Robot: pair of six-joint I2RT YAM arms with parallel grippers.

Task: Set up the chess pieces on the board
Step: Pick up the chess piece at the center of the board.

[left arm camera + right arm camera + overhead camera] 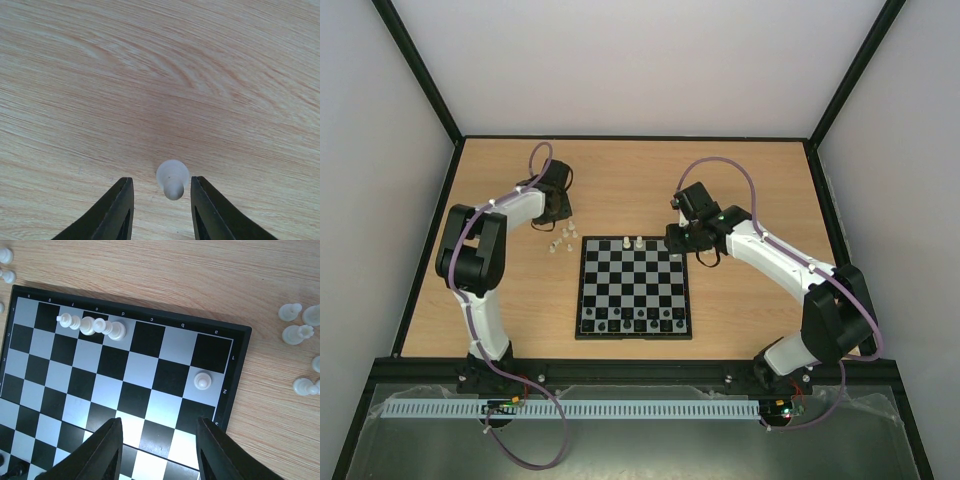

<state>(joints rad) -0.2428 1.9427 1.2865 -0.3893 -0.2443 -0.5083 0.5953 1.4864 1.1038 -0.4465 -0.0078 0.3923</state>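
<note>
Left wrist view: left gripper (161,181) stands open around a pale pawn (172,176) on the desk (150,75). Better to centre it, then close gently. Right gripper (157,424) hangs open over the board (165,375).

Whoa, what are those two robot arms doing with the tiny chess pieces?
They are setting up the chess board. The left gripper is open around one small white piece on the wooden table, not squeezing it. The right gripper hangs open and empty over the board's corner, near a pawn standing there. More loose pieces wait on the table.
</note>
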